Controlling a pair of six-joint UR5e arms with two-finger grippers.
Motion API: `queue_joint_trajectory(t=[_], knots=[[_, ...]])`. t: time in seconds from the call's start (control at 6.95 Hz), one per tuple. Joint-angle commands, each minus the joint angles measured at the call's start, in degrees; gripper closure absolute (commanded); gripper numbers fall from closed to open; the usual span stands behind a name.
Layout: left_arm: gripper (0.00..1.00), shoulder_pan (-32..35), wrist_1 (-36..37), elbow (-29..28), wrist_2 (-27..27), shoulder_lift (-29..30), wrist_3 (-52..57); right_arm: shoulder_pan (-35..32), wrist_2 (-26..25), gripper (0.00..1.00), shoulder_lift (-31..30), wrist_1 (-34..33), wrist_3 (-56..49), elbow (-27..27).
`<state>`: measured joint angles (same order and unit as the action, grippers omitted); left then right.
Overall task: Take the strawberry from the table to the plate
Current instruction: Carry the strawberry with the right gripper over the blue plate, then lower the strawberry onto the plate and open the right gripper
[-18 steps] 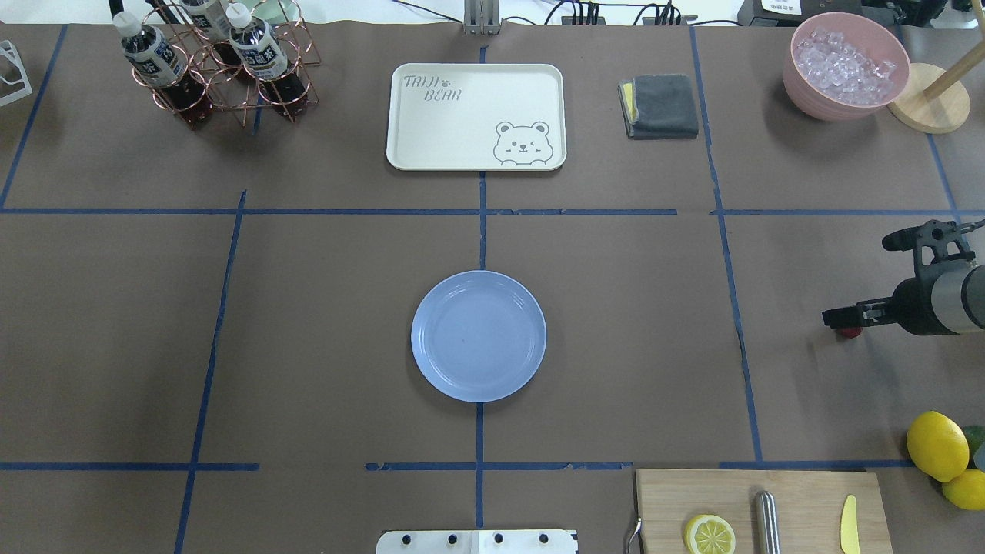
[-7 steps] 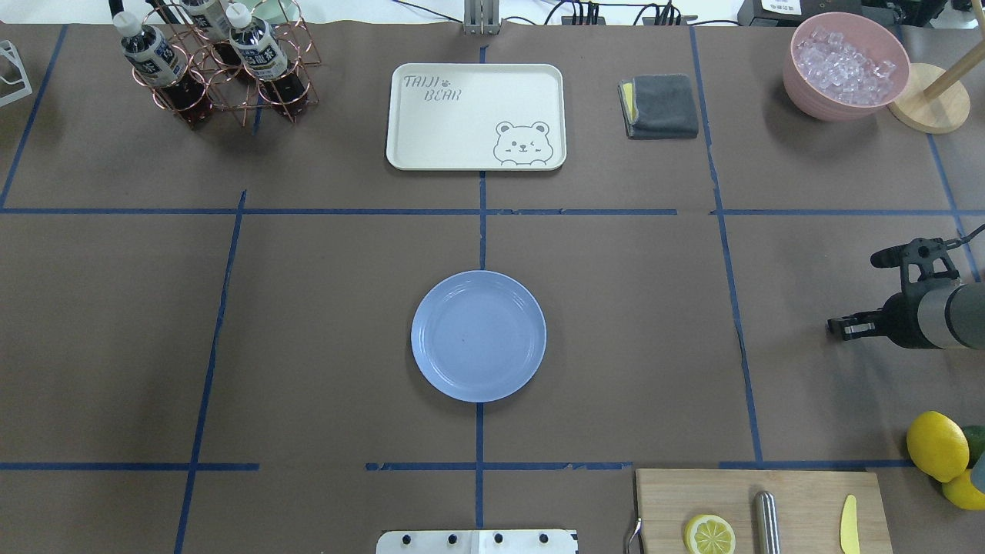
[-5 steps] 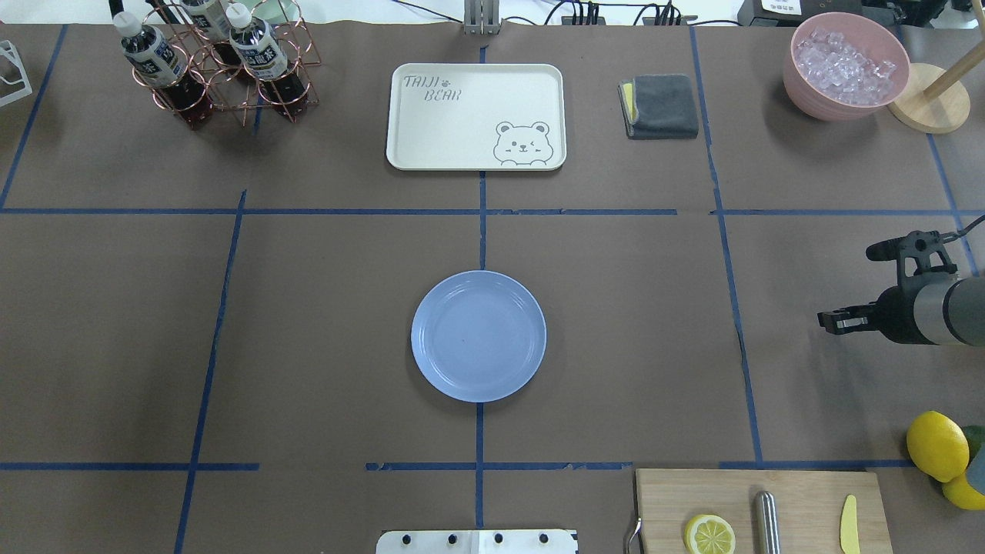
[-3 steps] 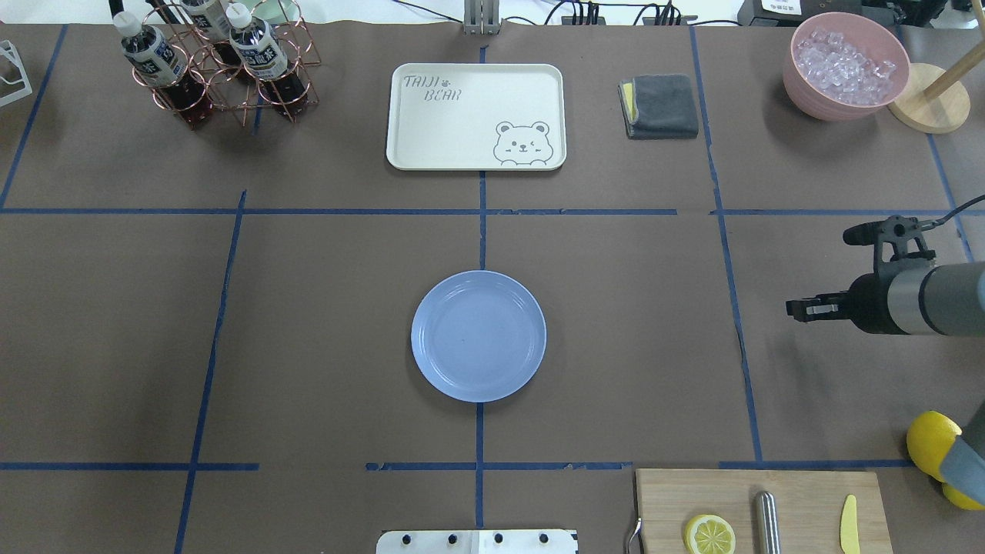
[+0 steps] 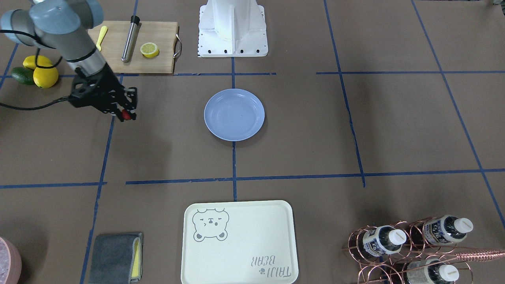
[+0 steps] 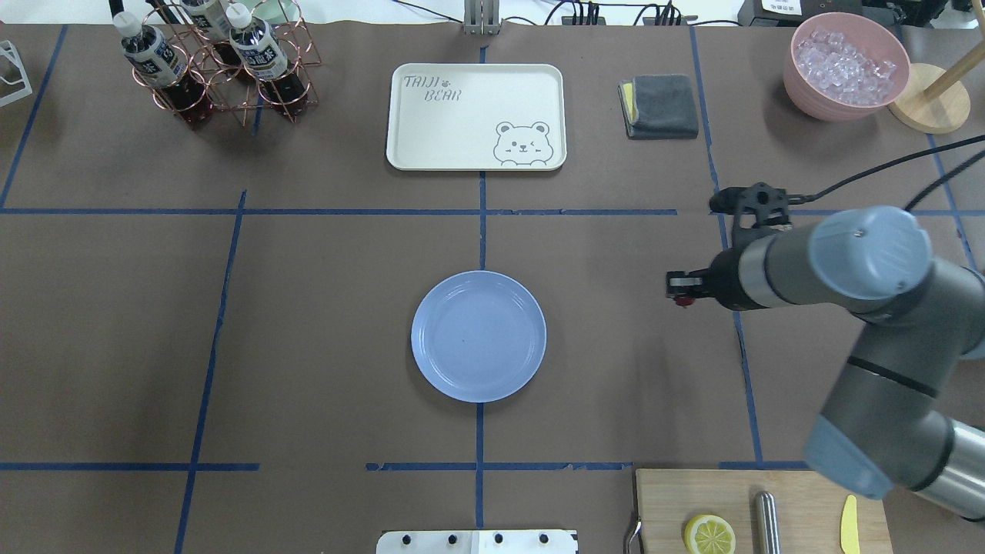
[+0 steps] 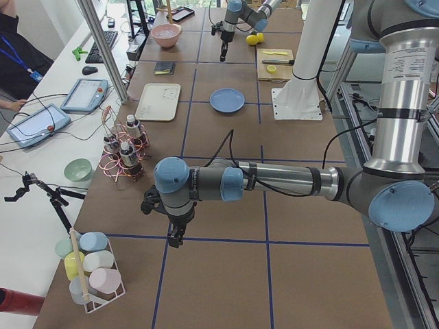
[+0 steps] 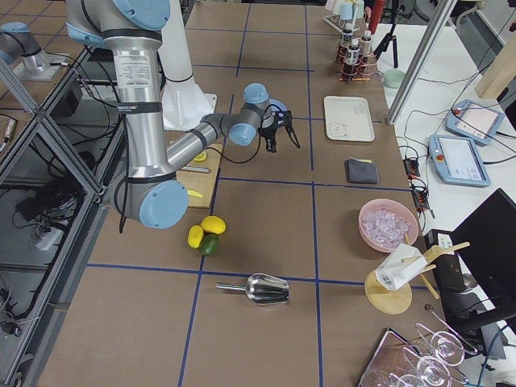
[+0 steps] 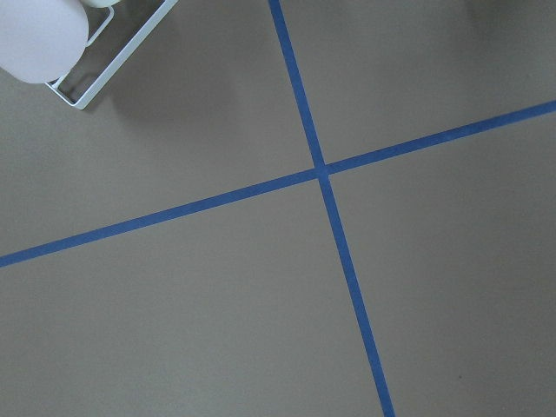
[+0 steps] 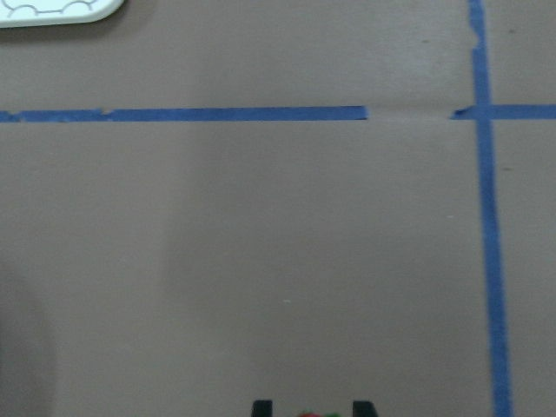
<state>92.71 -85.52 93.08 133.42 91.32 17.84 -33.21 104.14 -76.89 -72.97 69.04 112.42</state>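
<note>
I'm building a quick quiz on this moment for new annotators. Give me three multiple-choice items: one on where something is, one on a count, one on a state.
1. Where is the tiny dark-red strawberry?
A. on the wooden cutting board
B. between the fingers of the right end effector, off to one side of the round light-blue plate
C. on the cream tray

2. How many capped bottles sit in the copper wire rack?
A. one
B. five
C. three

3. What state is the plate in?
A. empty
B. holding a lemon half
C. upside down

Answers:
1 B, the front-facing view shows the red berry clamped at the fingertips.
2 C, three white caps show there.
3 A, only bare blue surface shows.
</note>
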Motion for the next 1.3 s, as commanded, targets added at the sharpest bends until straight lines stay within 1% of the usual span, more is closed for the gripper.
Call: queue_joint_trajectory(t=[0.0, 0.14, 0.29, 0.43, 0.58, 1.15], knots=[[0.00, -0.1, 0.0, 0.7, 0.0, 0.1, 0.0, 6.8, -4.8, 1.00, 22.6, -22.5, 9.1, -4.2], [0.00, -0.1, 0.0, 0.9, 0.0, 0.1, 0.0, 10.1, -8.0, 1.00, 28.1, -22.3, 12.1, -10.3], [0.00, -0.1, 0.0, 1.1, 0.0, 0.1, 0.0, 10.9, -9.6, 1.00, 33.2, -22.0, 12.9, -17.5], [0.00, -0.1, 0.0, 1.1, 0.7, 0.1, 0.0, 11.6, -9.7, 1.00, 34.3, -18.2, 13.7, -22.5], [0.00, -0.1, 0.0, 1.1, 2.7, 0.2, 0.0, 12.4, -11.1, 1.00, 33.5, -15.9, 13.7, -24.9], [0.00, -0.1, 0.0, 1.0, 2.7, 0.1, 0.0, 13.6, -11.5, 1.00, 32.6, -16.1, 13.8, -25.1]])
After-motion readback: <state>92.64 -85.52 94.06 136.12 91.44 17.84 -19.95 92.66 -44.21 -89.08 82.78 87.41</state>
